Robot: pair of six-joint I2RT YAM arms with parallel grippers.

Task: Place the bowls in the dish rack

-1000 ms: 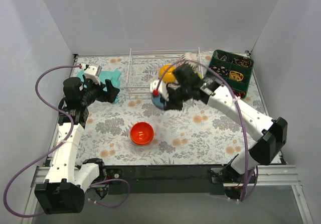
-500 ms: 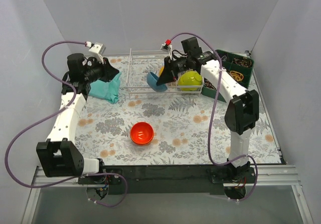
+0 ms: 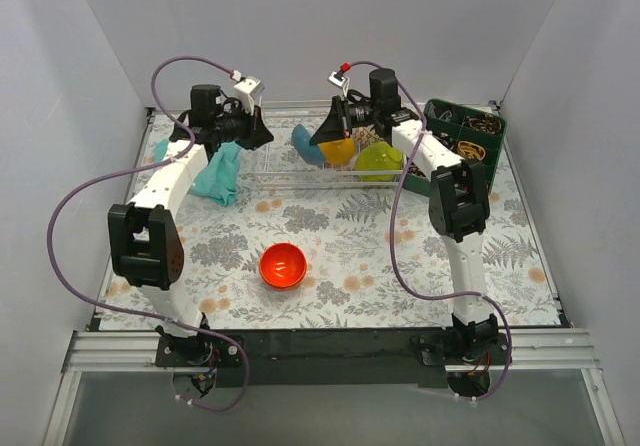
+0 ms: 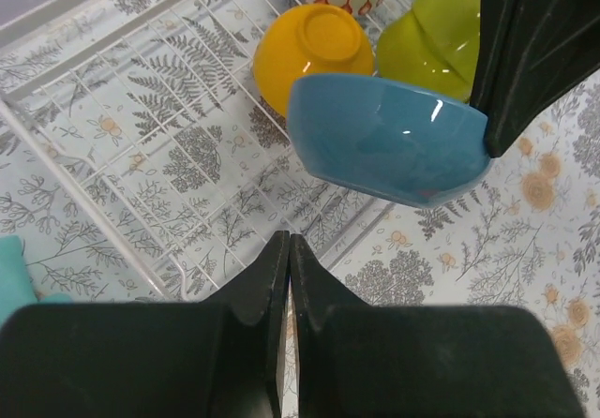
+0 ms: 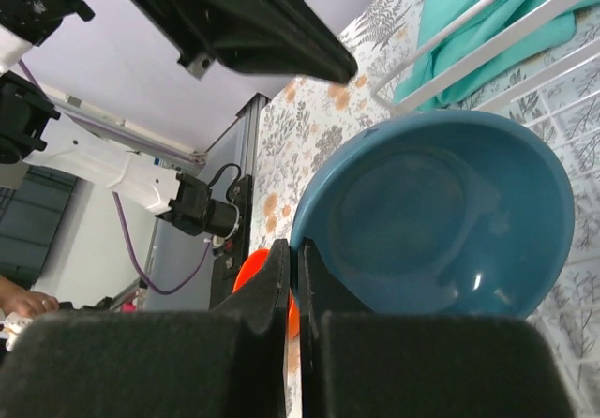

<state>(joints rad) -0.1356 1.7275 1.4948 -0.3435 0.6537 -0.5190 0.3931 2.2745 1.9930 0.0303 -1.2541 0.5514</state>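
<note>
Since the earlier frame the left pincer has swung from above the teal cloth to the left end of the dish rack, and its jaws have closed to a tight slit with nothing between them. The right pincer is clamped narrow on the rim of the blue bowl, which hangs tilted over the rack in the upper centre of the overhead view. Right of it in the rack lie an upturned orange-yellow bowl and a lime-green bowl. At lower centre, the red-orange bowl sits on the desk.
</note>
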